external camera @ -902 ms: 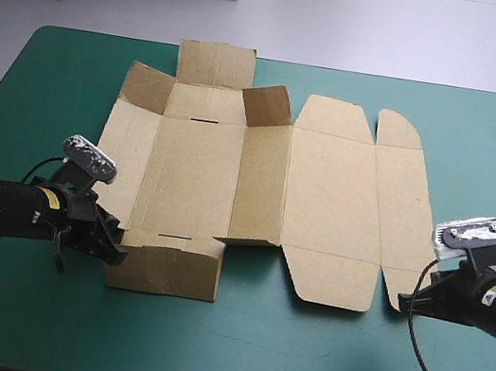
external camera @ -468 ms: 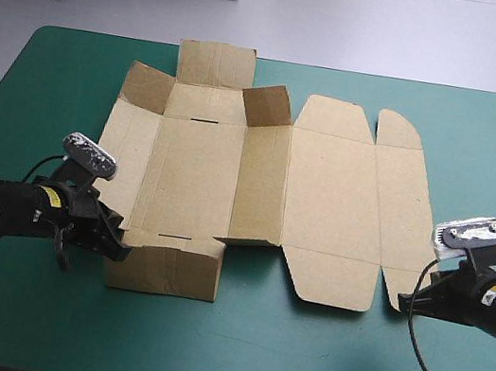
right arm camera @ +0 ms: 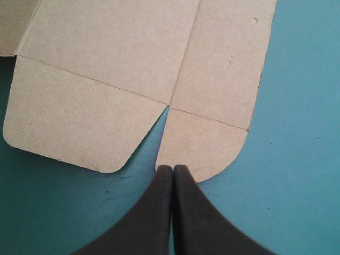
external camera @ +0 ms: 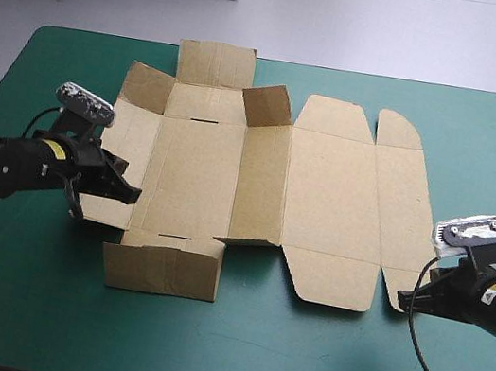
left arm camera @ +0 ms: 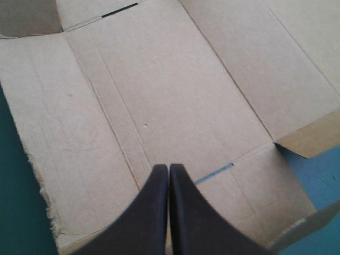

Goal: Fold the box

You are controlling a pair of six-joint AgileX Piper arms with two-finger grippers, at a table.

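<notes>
Brown box (external camera: 259, 178) mostly flat on counter (external camera: 293, 366).
I read left end effector (left arm camera: 169, 167) closed over left panel (left arm camera: 79, 133), right end effector (right arm camera: 173, 167) closed (at rounded flap (right arm camera: 204, 146)).

**Nothing legible**

No word, number or brand can be read anywhere. The flat brown cardboard box (external camera: 322, 199) shows only plain board ahead of the left gripper (left arm camera: 169, 169) and the right gripper (right arm camera: 173, 169). Behind each gripper sits a small label, the left arm's yellow sticker (external camera: 46, 147) and the right arm's yellow sticker (external camera: 495, 297). The print on both is too small to make out.
</notes>
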